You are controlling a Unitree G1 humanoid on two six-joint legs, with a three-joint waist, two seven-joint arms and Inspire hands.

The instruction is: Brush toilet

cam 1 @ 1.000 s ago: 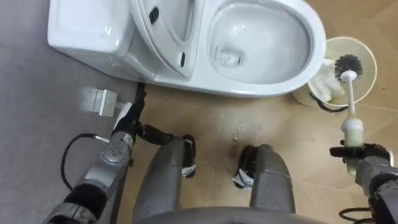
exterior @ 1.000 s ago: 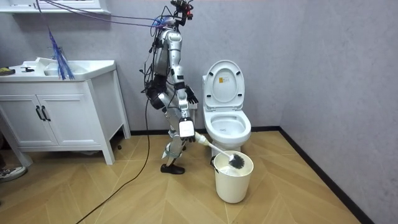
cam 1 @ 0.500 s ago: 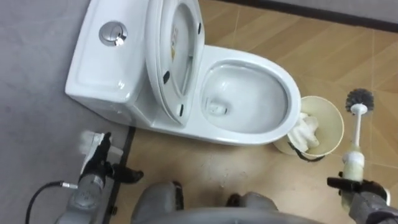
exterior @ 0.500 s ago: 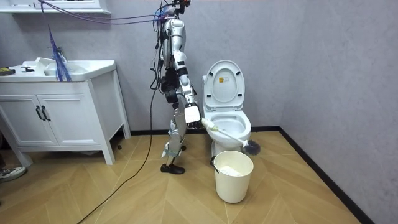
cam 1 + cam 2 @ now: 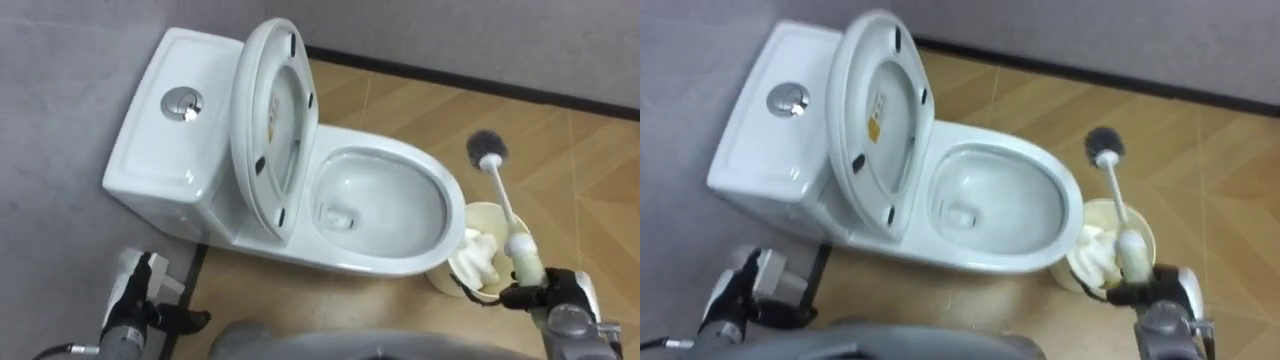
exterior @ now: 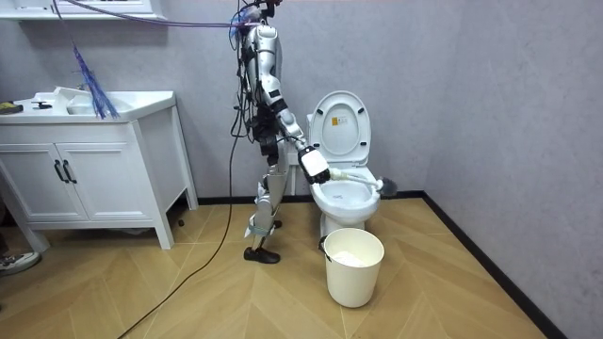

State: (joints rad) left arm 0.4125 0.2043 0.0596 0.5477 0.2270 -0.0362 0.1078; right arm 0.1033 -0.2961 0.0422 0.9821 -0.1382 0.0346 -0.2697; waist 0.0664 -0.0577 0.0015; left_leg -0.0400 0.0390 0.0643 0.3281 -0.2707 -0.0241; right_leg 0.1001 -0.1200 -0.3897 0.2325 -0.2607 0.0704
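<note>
Indoors, wood floor (image 5: 560, 150), grey wall (image 6: 471, 85), white toilet (image 5: 400, 262), bin (image 6: 353, 268), brush (image 5: 503, 200) aloft.

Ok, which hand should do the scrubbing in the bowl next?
Right. The right hand already grips the brush, with its head up beside the rim of the bowl. The left hand sits low by the tank, away from the bowl.

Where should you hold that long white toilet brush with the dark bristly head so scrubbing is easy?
Hold the white toilet brush by its thick handle end, coming from the robot's side, far from the dark bristles. The shaft is thin, but the handle is fatter, so fingers probably wrap it firmly. The right hand grips it there, with the head pointing away beside the white toilet bowl.
</note>
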